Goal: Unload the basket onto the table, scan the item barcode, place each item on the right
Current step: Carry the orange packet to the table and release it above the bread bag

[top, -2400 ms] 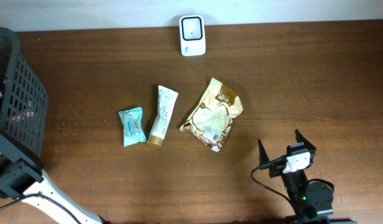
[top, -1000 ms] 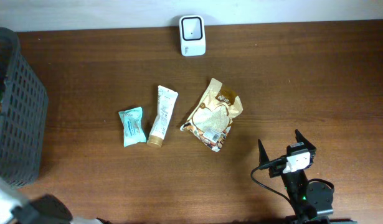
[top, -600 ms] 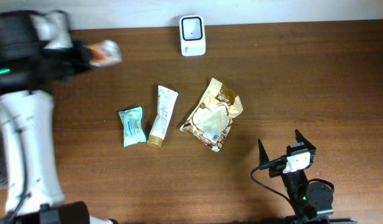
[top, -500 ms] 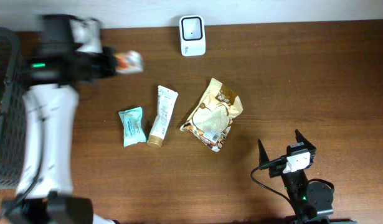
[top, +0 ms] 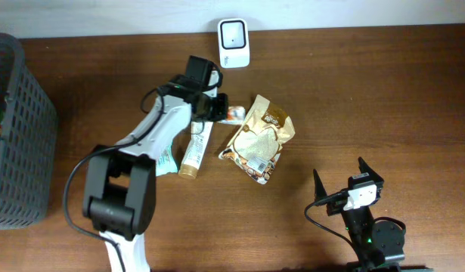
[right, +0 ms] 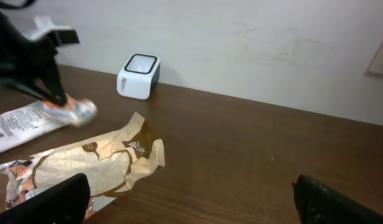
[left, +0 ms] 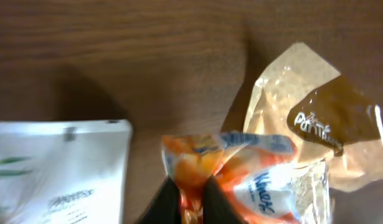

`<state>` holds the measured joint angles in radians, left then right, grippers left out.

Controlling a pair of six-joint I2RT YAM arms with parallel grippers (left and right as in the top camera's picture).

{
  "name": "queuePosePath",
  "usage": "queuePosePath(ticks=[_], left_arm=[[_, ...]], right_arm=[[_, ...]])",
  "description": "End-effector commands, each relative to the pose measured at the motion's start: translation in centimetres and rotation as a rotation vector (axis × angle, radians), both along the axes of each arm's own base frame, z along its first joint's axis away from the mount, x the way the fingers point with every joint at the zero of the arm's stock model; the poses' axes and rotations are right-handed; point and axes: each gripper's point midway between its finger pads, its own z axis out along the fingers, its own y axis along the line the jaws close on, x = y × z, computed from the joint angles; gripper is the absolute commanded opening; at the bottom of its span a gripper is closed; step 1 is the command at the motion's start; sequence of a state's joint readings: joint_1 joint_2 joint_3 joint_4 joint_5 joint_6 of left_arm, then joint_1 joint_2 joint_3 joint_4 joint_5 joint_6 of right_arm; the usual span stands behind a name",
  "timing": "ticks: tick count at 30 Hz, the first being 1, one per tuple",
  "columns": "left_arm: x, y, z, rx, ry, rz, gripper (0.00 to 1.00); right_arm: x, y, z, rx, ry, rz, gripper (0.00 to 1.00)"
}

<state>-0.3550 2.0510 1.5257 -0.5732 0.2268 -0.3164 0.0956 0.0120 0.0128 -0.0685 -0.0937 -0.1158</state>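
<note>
Your left gripper [left: 192, 198] pinches a crinkly orange packet [left: 241, 180] by its crimped edge, upper centre overhead, between flat white tube [top: 196, 140] and glossy tan bag [top: 258, 140]. Boxy white scanner [top: 234, 42] top centre. Right gripper [top: 339, 168] lower right, fingers spread wide.

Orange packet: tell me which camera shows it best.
Left wrist view: the orange packet sits large in the lower centre, its crimped end between the fingers, print partly readable. Overhead shows only a small sliver beside the tan bag; right wrist shows a small blurred blob at the left.
</note>
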Motion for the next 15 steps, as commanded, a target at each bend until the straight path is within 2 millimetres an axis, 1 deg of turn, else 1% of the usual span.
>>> queuePosePath(ticks=[1, 3, 6, 8, 10, 11, 12, 13, 15], left_arm=[[0.4, -0.7, -0.2, -0.014, -0.011, 0.021, 0.90], [0.9, -0.6, 0.5, -0.022, -0.030, 0.025, 0.93], [2.6, 1.3, 4.6, -0.036, -0.113, 0.041, 0.94], [3.5, 2.7, 8.1, -0.038, -0.187, 0.042, 0.94], [4.4, 4.7, 12.6, -0.034, -0.283, 0.045, 0.95], [4.6, 6.0, 15.3, -0.033, -0.336, 0.056, 0.96], [4.8, 8.1, 19.1, -0.037, -0.402, 0.093, 0.99], [4.7, 10.2, 22.0, -0.041, -0.452, 0.134, 1.00], [4.2, 14.2, 26.5, -0.035, -0.533, 0.212, 1.00]], right_arm=[[0.0, 0.1, -0.3, -0.001, 0.006, 0.000, 0.98], [0.0, 0.1, -0.3, -0.001, 0.006, 0.000, 0.98], [0.0, 0.1, -0.3, -0.001, 0.006, 0.000, 0.98], [0.0, 0.1, -0.3, -0.001, 0.006, 0.000, 0.98], [0.0, 0.1, -0.3, -0.001, 0.006, 0.000, 0.98], [0.0, 0.1, -0.3, -0.001, 0.006, 0.000, 0.98], [0.0, 0.1, -0.3, -0.001, 0.006, 0.000, 0.98], [0.0, 0.1, -0.3, -0.001, 0.006, 0.000, 0.98], [0.0, 0.1, -0.3, -0.001, 0.006, 0.000, 0.98]])
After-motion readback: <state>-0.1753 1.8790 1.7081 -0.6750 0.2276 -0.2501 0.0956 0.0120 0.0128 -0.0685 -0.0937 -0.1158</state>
